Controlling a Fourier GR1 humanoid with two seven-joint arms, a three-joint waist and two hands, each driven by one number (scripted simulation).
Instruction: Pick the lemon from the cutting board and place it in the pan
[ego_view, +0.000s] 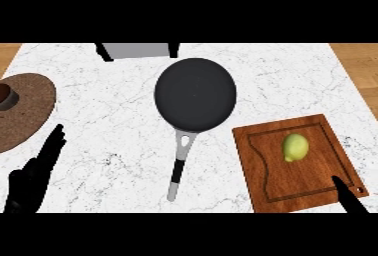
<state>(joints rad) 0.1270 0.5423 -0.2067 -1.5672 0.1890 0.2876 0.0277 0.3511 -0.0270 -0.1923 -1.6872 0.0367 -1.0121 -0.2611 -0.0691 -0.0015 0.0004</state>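
Note:
A yellow-green lemon (295, 147) lies on the wooden cutting board (269, 180) at the right of the counter. The dark pan (195, 94) sits in the middle, its handle (178, 170) pointing toward me. My right hand (348, 196) shows only as a dark finger at the board's lower right corner, below and right of the lemon, apart from it. My left hand (33, 177) rests at the lower left with straight fingers pointing up, holding nothing.
A round brown woven mat (33, 107) with a dark cup-like object (6, 95) lies at the left edge. A grey box (136, 50) stands at the counter's far edge. Wooden floor shows beyond the counter at both upper corners.

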